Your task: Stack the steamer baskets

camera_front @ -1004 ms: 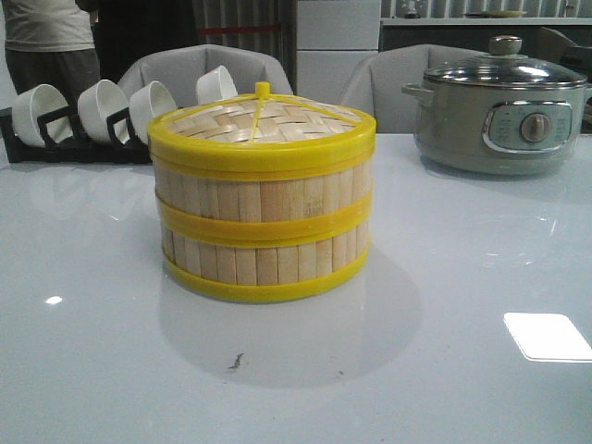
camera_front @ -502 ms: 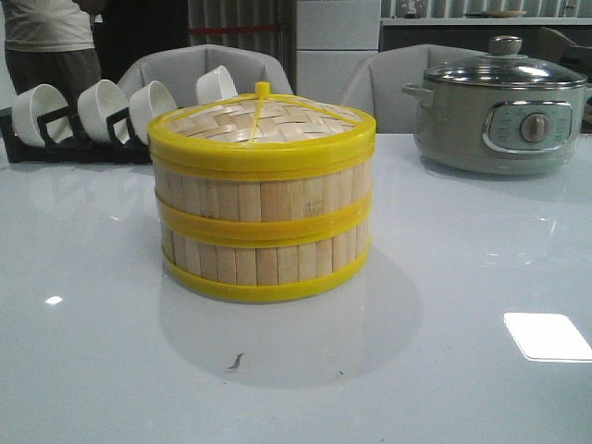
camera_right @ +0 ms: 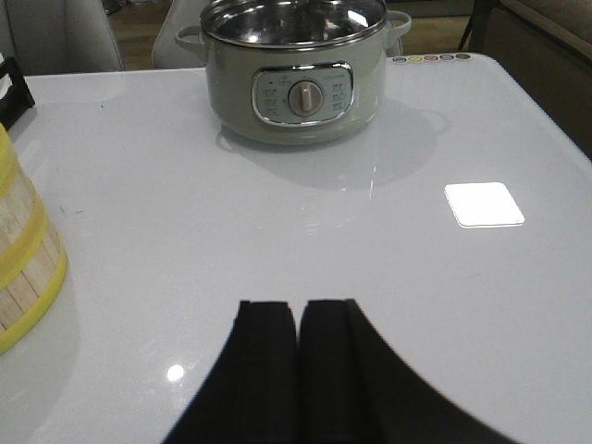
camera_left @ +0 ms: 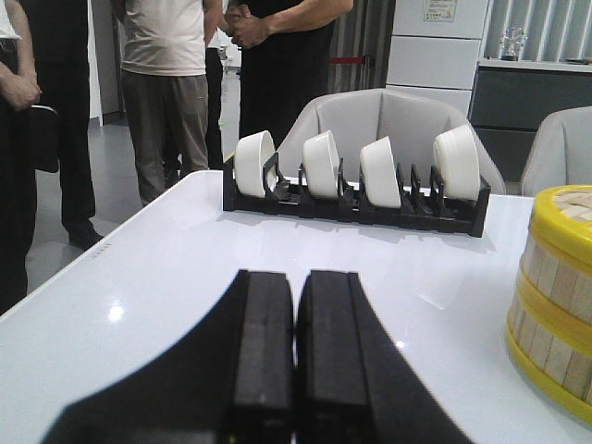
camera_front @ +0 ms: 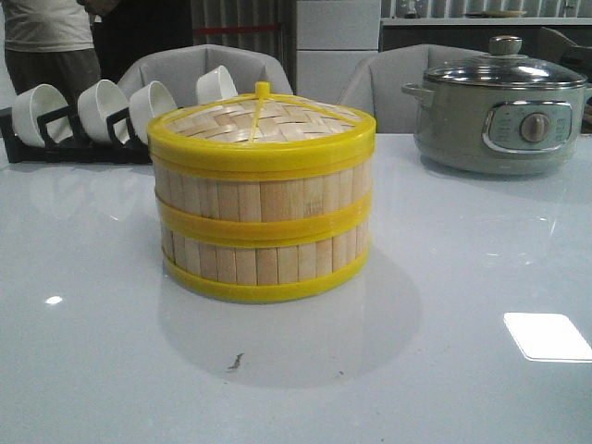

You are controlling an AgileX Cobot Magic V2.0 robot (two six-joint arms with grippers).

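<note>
2 baskets [camera_front: 262, 222] stacked, lid [camera_front: 262, 125] on; both grippers [camera_left: 294, 370] [camera_right: 296, 370] jaws closed, empty, apart. Risk: stray arm nudge topples stack.

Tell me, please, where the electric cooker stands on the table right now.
In the front view the electric cooker stands at the table's far right, behind and right of the stacked steamer baskets.
</note>
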